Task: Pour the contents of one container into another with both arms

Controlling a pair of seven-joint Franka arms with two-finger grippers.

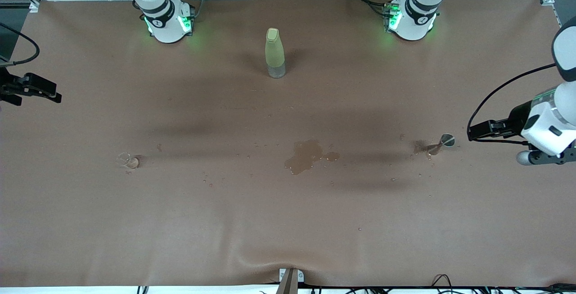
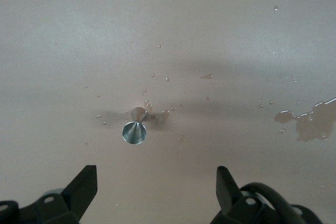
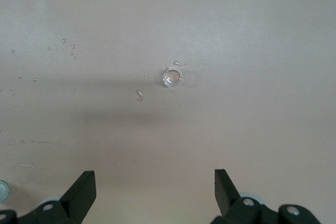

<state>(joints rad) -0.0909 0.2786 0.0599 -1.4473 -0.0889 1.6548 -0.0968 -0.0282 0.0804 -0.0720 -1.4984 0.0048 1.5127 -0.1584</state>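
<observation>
— Where do the containers stand?

— Apart on the brown table (image 1: pixel 288 222): the tumbler (image 1: pixel 127 160), short, wide and almost invisible, toward the right arm's end; the metal jigger (image 1: pixel 438 144), narrow at the waist, toward the left arm's end, droplets around it. A puddle (image 1: pixel 306 155) lies between them, nearer the camera than the bottle (image 1: pixel 275 53).

— And the grippers?

— Both empty, fingers spread. The left gripper (image 1: pixel 472 130) hangs near the jigger at the table's edge; the right gripper (image 1: pixel 42 89) hangs at the other edge, well apart from the tumbler.
</observation>
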